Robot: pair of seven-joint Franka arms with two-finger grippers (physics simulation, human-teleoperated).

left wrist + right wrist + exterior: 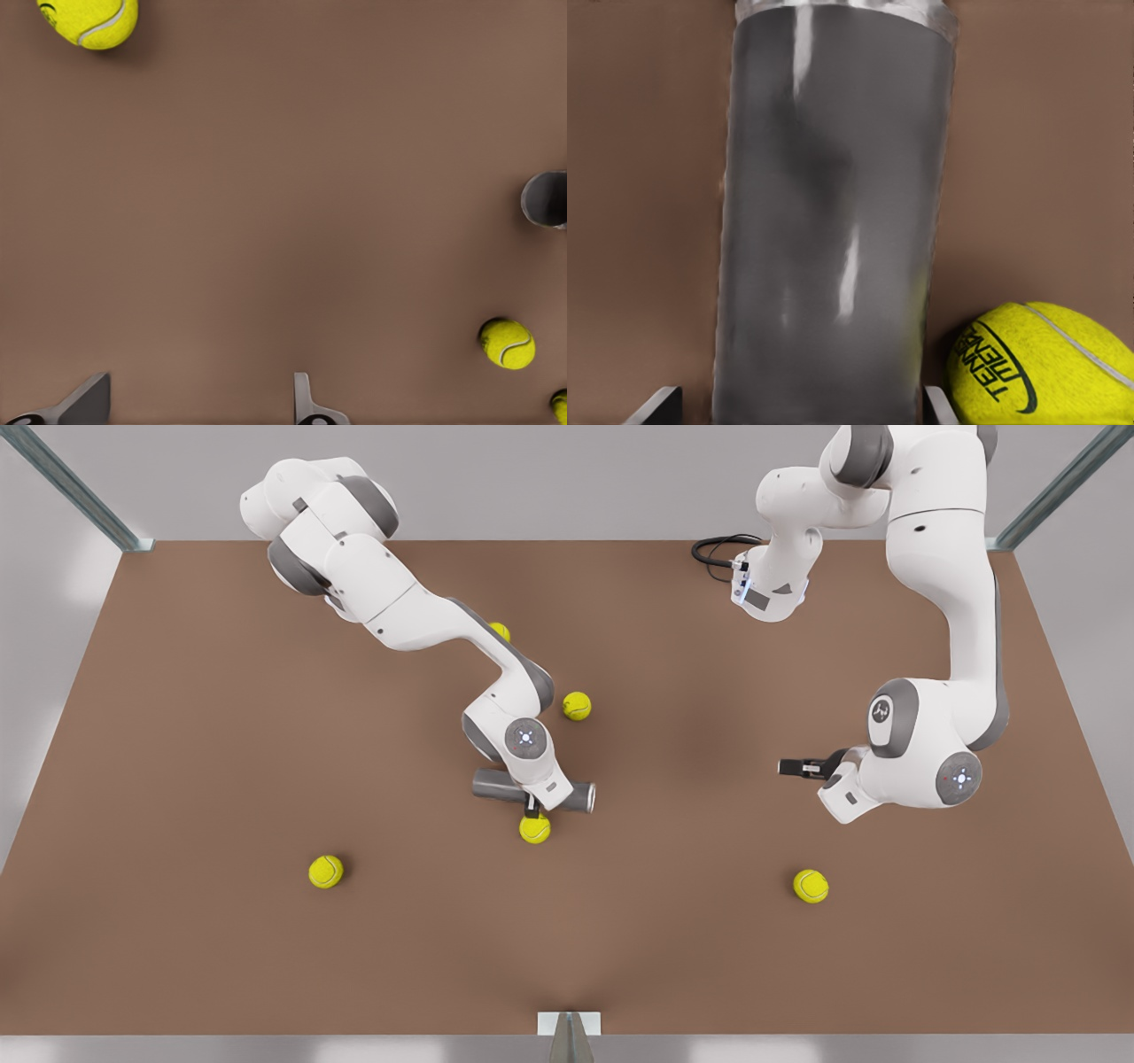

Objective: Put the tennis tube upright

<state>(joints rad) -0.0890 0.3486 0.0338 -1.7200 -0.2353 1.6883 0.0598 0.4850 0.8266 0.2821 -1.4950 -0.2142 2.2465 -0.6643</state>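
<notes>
While my right claw (pixel 532 808) straddles the smooth grey tennis tube (pixel 496 786) lying on the brown desk (pixel 221 735), grip uncertain, my left claw (pixel 791 767) waits open; the right wrist view reveals lettering on a fuzzy ball (pixel 1041 367).

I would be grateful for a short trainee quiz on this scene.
1. True or false: the tennis tube stands upright.
2. Which one straddles the tube? A. left end effector B. right end effector
3. How many tennis balls lie on the table in the front view?
Key: 1 false, it lies on its side; 2 B; 3 five, one half hidden behind an arm.
</notes>
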